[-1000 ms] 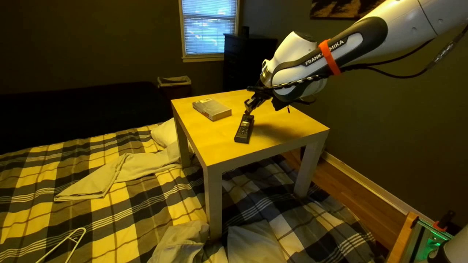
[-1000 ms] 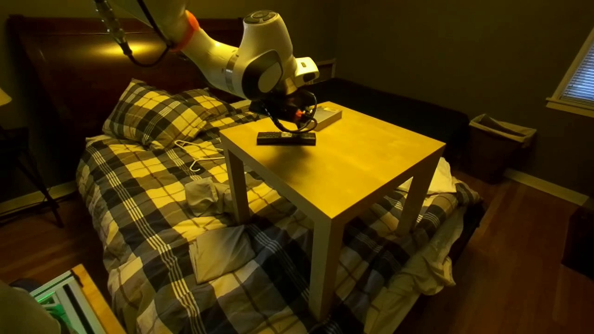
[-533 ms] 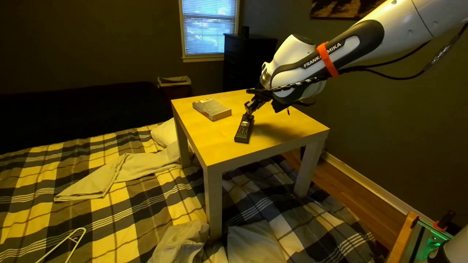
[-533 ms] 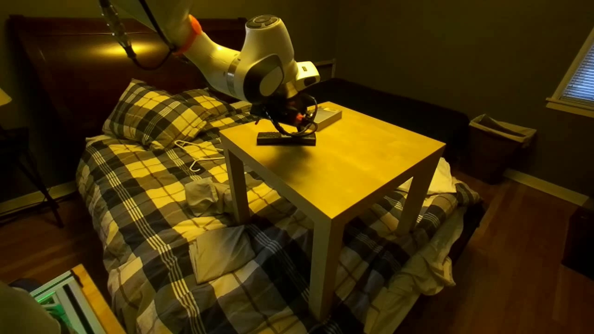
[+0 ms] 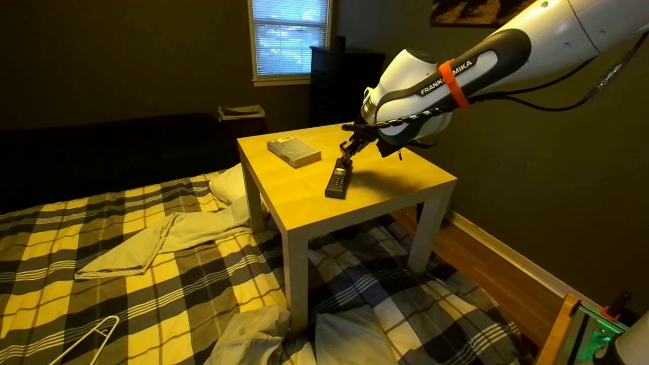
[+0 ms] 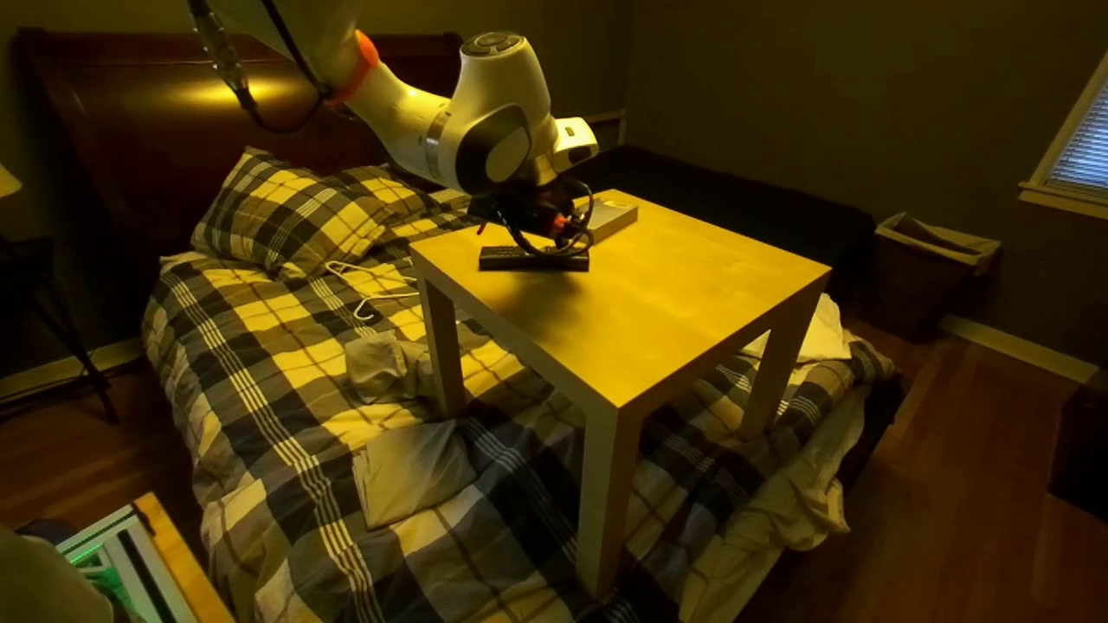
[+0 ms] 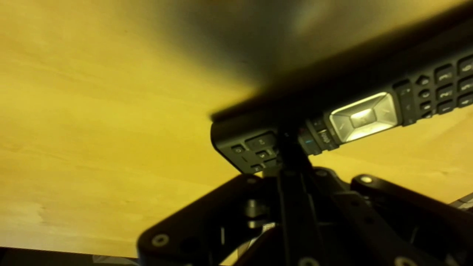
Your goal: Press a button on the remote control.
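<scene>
- Dim room, yellow light: small yellow table (image 5: 299, 195) stood on a plaid bedspread (image 5: 172, 304).
- Remote control (image 5: 339, 180) flat near one edge of the table, keys (image 7: 261, 141) up; grey box (image 5: 294, 151) apart from it.
- Change over last second: arm (image 5: 487, 60) barely lower in both exterior views, gripper (image 7: 290, 138) still at one end of the remote control, which has not visibly shifted.
- Gripper: fingers together, nothing held between. Tip lies over keys between the silver pad (image 7: 364, 117) and that end; contact looks likely.
- Reading: press probably under way. Cannot tell whether a key has gone down; tip hides it. Blunt tip might catch neighbours too.
- Writing: arm lettered "FRANK… MIKA", orange band (image 5: 454, 83) across the middle (presumably FRANKA EMIKA). Digits 1, 2, 4, 5 legible on the remote control; box print unreadable.
</scene>
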